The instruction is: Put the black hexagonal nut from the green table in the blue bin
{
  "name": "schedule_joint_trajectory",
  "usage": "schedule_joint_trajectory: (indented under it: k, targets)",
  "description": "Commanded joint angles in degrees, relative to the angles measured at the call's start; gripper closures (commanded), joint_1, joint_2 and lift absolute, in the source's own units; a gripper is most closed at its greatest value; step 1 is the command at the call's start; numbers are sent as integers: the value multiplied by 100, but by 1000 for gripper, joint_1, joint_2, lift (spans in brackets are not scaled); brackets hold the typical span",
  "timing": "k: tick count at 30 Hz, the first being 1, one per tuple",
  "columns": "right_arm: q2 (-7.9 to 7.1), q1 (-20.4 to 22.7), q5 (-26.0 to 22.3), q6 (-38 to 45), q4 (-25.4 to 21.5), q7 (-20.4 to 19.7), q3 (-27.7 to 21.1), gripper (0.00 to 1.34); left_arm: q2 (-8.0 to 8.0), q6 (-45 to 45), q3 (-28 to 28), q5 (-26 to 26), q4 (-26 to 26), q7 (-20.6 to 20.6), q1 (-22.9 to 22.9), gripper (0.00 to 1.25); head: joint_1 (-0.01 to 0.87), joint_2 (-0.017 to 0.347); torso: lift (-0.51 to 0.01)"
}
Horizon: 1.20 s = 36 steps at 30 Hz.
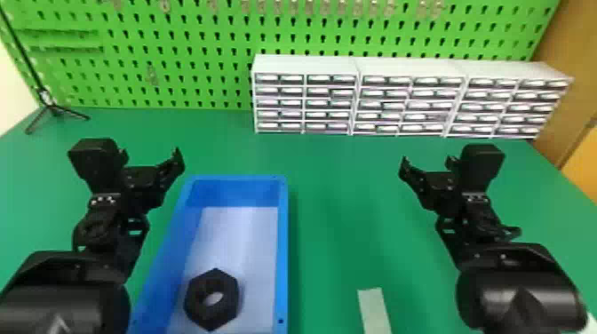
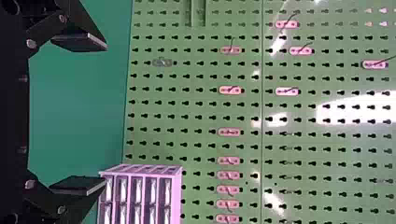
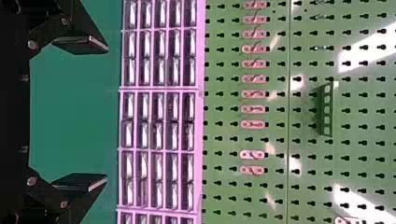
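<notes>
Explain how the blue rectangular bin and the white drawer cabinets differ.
The blue rectangular bin is open-topped; the white drawer cabinets have closed tops. The bin holds a black hexagonal nut; the cabinets show rows of drawers. The bin sits nearer, the cabinets farther back. Both stand on the green table.

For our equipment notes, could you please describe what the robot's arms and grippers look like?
The left arm and right arm are black, with rounded, bulky housings and small pale screws near the wrists. The left gripper and right gripper are black, each with two angular fingers ending in flat pads.
</notes>
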Motion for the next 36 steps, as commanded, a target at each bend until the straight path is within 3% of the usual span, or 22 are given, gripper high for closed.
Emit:
schedule_joint_trajectory:
  k: [1,36]
  targets:
    - [-7,16,0,6,2,0,-16,306,0,10,22,-21,-2,-4,3,252,686,28,-96]
    - [-34,-37,0,-11,-24,0,-95,306,0,27,30,-48,-19,-4,-76,252,686,28,-96]
